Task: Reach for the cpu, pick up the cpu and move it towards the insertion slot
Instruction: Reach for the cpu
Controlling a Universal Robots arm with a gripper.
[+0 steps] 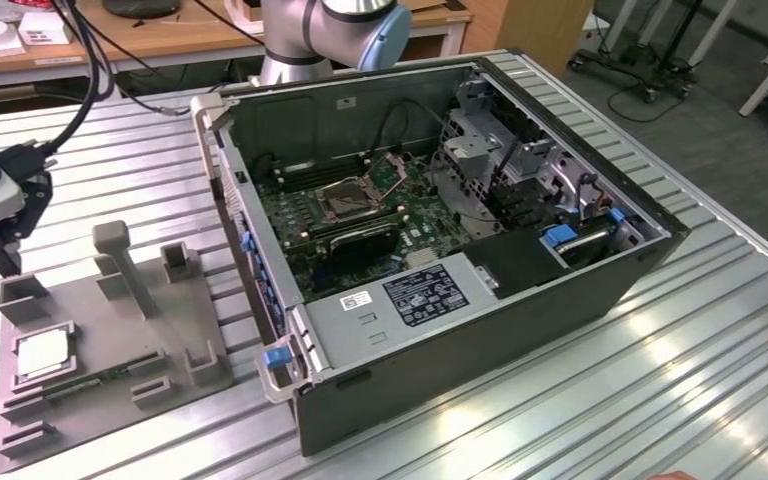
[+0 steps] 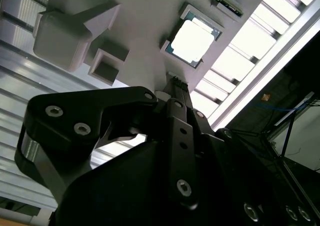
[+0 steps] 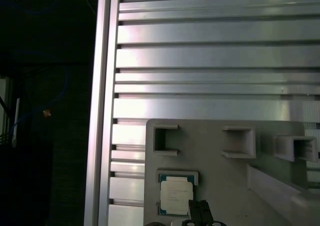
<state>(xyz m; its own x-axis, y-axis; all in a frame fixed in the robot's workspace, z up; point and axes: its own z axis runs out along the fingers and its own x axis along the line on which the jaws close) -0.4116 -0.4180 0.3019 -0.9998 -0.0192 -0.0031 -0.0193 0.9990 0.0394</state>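
The cpu (image 1: 40, 352) lies flat in a square pocket near the middle of the grey fixture plate's left edge, at the exterior view's left. Its pale silvery top also appears in both wrist views (image 2: 194, 35) (image 3: 176, 195). My gripper (image 1: 8, 268) hangs above the plate's far end, a little behind the cpu and not touching it. The dark fingers stand close together with nothing between them, in the second wrist view (image 2: 176, 80) and in the first wrist view (image 3: 200, 208). The insertion slot (image 1: 348, 197) sits on the green board inside the open computer case.
Upright grey posts (image 1: 117, 262) and small blocks (image 1: 175, 262) rise from the fixture plate, and a green memory stick (image 1: 91, 380) lies along it. The open case (image 1: 491, 290) has tall walls. The ribbed aluminium table (image 1: 651, 380) ends at an edge (image 3: 102, 111) near the plate.
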